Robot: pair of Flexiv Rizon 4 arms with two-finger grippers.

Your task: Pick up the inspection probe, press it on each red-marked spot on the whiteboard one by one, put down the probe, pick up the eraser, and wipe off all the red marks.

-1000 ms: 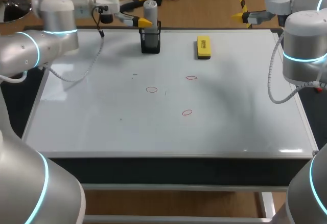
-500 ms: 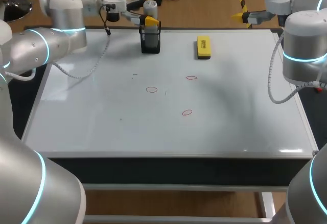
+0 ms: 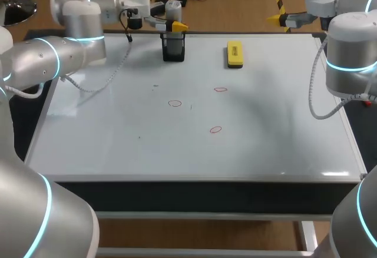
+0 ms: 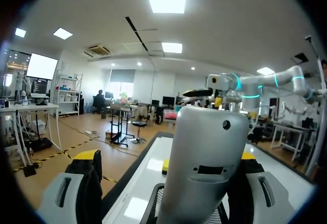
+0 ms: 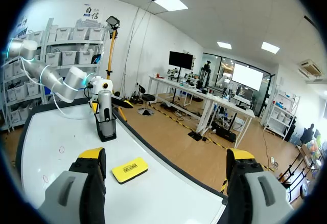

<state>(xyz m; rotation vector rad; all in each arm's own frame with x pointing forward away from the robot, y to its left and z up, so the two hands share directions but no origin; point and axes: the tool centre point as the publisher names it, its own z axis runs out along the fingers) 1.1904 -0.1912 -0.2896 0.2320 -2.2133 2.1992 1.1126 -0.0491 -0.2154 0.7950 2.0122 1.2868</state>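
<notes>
- Red marks dot the whiteboard: one nearest the front edge, a second and a third further back, all unwiped.
- Beyond them a yellow eraser lies flat near the board's far edge, well apart from both grippers.
- Just to its left, a black holder stands by the far edge with the silver inspection probe upright in it.
- At the probe is the left gripper, its arm coming in from the far left corner. The left wrist view shows the probe's grey body between the spread fingers. One yellow tip is close against it and the other stands clear across a gap, so the probe is not clasped.
- Furthest back, the right gripper hangs off the far right corner with its fingers wide apart and nothing between them. In its wrist view the eraser, holder and probe lie ahead of it on the board.
</notes>
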